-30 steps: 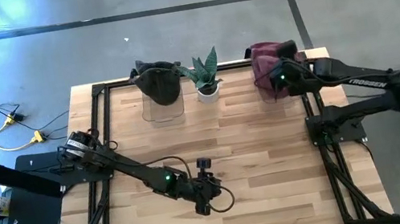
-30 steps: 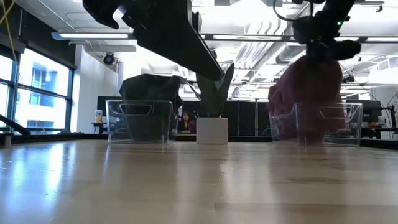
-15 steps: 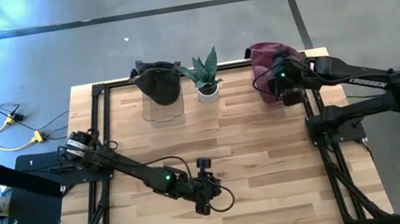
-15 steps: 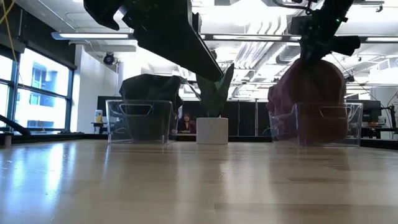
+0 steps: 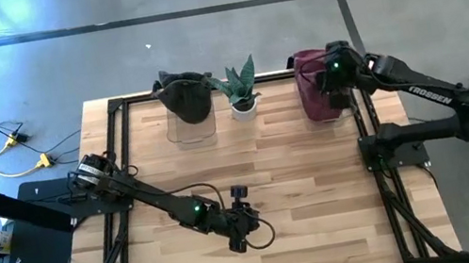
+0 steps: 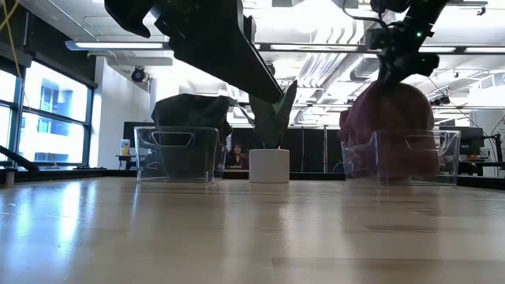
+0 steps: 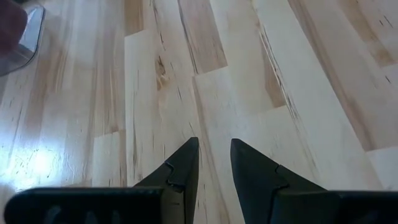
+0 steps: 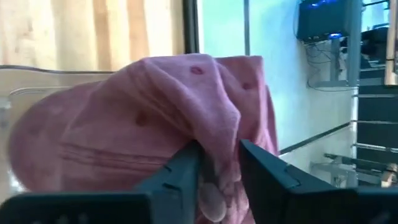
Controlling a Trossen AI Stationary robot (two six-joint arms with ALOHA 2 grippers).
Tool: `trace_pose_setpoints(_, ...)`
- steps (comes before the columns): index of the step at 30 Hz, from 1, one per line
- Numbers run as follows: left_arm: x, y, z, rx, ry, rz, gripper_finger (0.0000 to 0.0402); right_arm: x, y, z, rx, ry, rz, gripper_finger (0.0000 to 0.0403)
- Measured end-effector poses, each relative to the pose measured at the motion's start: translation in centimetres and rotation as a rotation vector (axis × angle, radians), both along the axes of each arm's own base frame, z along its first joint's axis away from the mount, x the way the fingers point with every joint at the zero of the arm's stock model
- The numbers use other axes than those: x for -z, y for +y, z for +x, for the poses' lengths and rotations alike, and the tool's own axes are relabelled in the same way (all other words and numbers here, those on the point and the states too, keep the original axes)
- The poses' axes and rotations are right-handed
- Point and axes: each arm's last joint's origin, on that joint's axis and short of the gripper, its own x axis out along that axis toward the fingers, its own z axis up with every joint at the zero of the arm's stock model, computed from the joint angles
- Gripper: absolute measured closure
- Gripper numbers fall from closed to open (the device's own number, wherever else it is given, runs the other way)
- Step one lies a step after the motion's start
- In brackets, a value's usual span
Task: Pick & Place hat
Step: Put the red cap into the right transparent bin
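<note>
Placing step: crumpled maroon fabric hat (image 5: 311, 86) sits in the clear plastic bin (image 6: 401, 156) at the counter's far right corner, right end effector (image 8: 219, 163) parted around a fold; next, lifting clear.

Left end effector (image 7: 213, 163) idles, slightly apart, near the front edge.

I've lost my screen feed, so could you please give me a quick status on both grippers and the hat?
Right gripper at the pink hat, fabric between its fingers, hat in the clear bin. Left gripper open, empty, over bare table. Nothing in the way.
</note>
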Motion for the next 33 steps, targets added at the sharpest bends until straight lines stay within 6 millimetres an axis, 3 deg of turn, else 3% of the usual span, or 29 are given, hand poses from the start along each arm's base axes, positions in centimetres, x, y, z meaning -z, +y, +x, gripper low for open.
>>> trace_pose_setpoints(5,0.4,0.0,0.1,0.001,0.010,0.003,0.0314,-0.1,-0.2,-0.1,0.029,-0.003,-0.014,0.0251)
trace_pose_setpoints(11,0.4,-0.1,0.1,0.008,0.010,0.003,0.0315,0.6,1.1,-0.2,0.070,-0.012,0.106,0.0182)
trace_pose_setpoints(16,0.4,-0.1,0.1,0.022,0.010,0.018,0.0314,0.2,2.5,0.0,0.174,-0.059,0.143,0.0164)
trace_pose_setpoints(26,0.4,1.1,0.7,0.007,0.014,-0.009,0.0315,-3.7,4.0,-0.5,0.413,-0.324,0.286,0.0196)
trace_pose_setpoints(30,0.3,1.4,0.9,0.008,0.014,-0.026,0.0315,-3.2,4.2,0.1,0.362,-0.361,0.516,0.0248)
trace_pose_setpoints(33,0.3,1.3,0.9,0.019,0.021,-0.054,0.0315,-1.8,3.4,0.6,0.377,-0.278,0.537,0.0306)
